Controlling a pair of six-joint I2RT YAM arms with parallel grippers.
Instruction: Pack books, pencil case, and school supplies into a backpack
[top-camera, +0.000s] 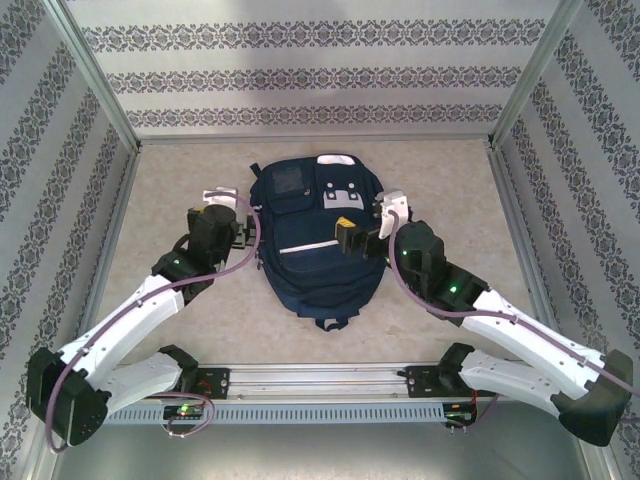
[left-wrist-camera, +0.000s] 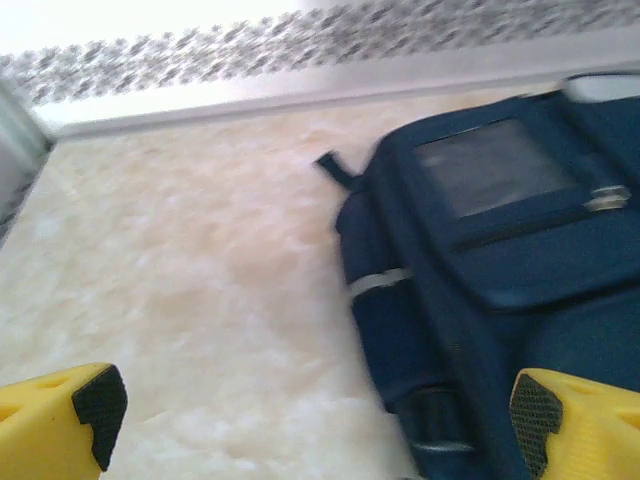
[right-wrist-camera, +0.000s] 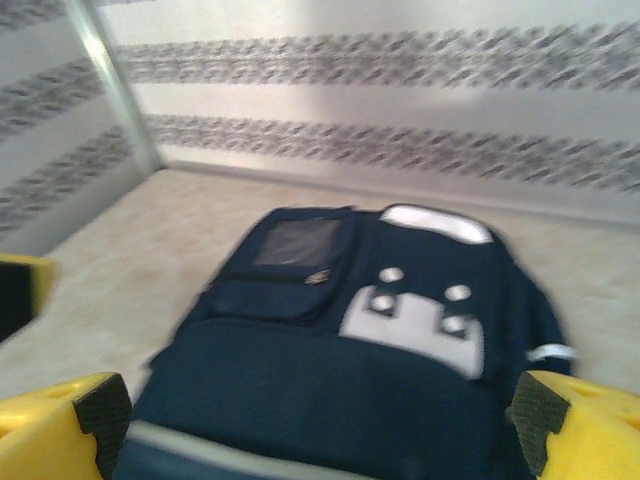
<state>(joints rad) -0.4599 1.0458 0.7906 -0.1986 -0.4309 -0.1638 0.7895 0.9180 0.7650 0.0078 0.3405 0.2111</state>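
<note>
The navy backpack (top-camera: 312, 250) lies flat in the middle of the table, front side up, with its top toward the near edge. It carries a pale grey patch (right-wrist-camera: 420, 320) and a white stripe (top-camera: 310, 247). My left gripper (top-camera: 241, 233) stands open at the backpack's left edge; in the left wrist view the gripper (left-wrist-camera: 320, 425) has the backpack's side (left-wrist-camera: 400, 340) and bare table between its yellow fingers. My right gripper (top-camera: 350, 240) hovers open over the backpack's right half, and in the right wrist view the gripper (right-wrist-camera: 315, 420) looks along the backpack (right-wrist-camera: 330, 380). The books, pencil case and school supplies are out of view.
A beige tabletop (top-camera: 180, 190) surrounds the backpack. Patterned walls with metal posts (top-camera: 95, 70) close in the left, back and right sides. A metal rail (top-camera: 320, 378) runs along the near edge between the arm bases.
</note>
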